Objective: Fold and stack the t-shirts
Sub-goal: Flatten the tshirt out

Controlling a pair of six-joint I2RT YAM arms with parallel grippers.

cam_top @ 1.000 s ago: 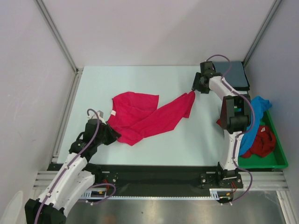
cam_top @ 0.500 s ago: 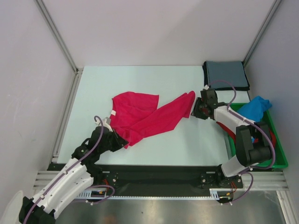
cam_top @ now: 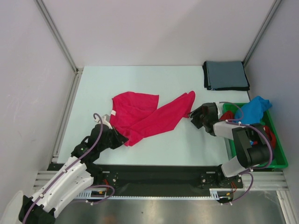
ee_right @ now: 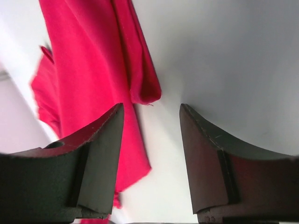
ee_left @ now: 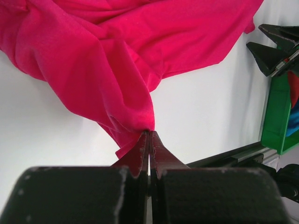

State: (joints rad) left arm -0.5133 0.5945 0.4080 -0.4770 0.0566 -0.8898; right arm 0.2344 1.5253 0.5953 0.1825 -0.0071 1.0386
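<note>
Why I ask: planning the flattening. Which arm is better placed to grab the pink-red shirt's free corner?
Right. The right tool is open just short of that corner of the pink-red shirt; the left tool is shut on its near hem.

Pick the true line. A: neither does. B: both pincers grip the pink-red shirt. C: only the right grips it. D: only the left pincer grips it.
D: the left pincer is shut on a fold of the bright pink-red cloth t-shirt; the right pincer stands open, gripping nothing.
</note>
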